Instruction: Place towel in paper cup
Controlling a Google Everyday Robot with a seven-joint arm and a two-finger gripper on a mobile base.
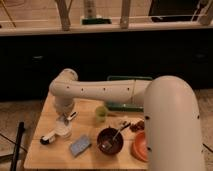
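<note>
Nearest on the wooden desk (37,156) lie a blue sponge (80,145), a dark brown bowl (110,141) with a spoon and an orange plate (140,146), the plate half hidden by the robot's thick white arm (172,125). Behind the sponge, leftward, stands the paper cup (62,132), the hand (66,120) just above it; it is shut, but whether it is holding anything cannot be told. Farther back stand a yellow-green cup (101,114) and a green tray (120,106).
</note>
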